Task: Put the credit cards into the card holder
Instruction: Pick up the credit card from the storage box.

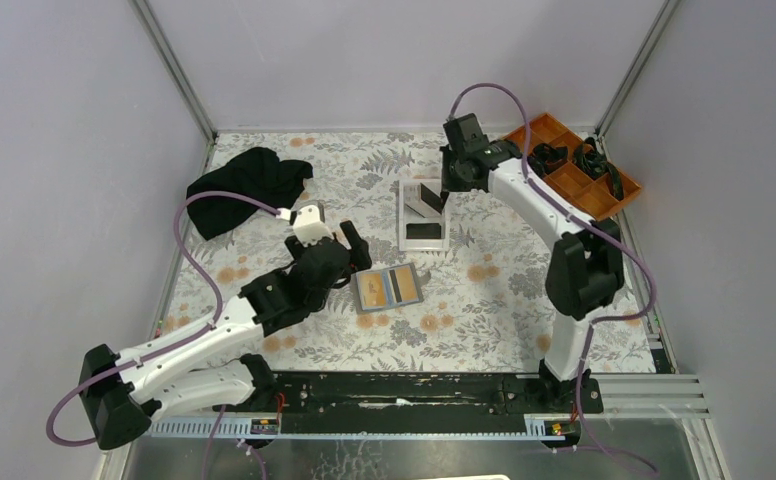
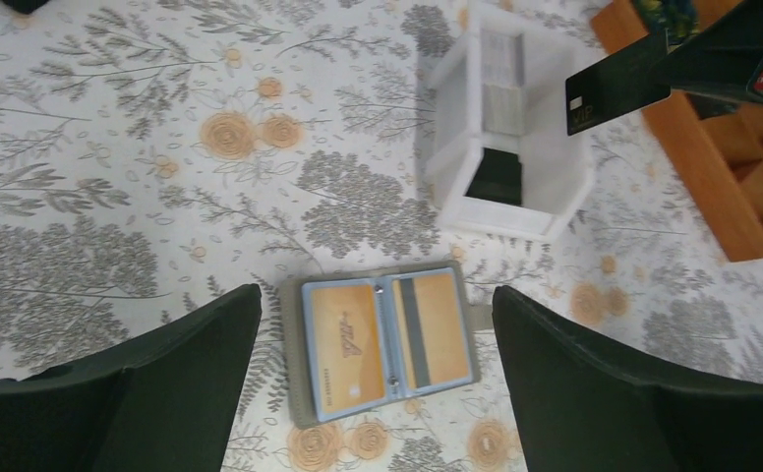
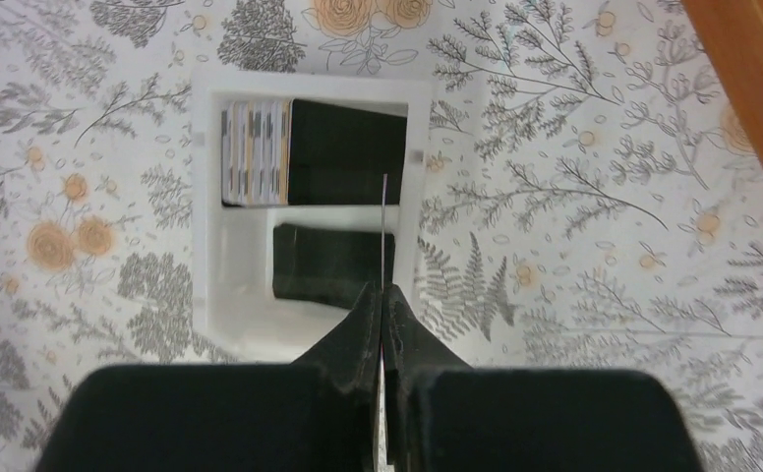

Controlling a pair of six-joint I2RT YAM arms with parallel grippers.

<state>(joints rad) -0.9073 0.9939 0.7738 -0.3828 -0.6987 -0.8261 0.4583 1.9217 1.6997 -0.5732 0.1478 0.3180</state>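
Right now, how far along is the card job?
Done: two orange-gold cards sit in the open card holder. In hand: the right gripper is shut on a black card, held above the white tray. Remaining: a stack of cards and two dark cards in that tray. The left gripper hangs open above the holder.
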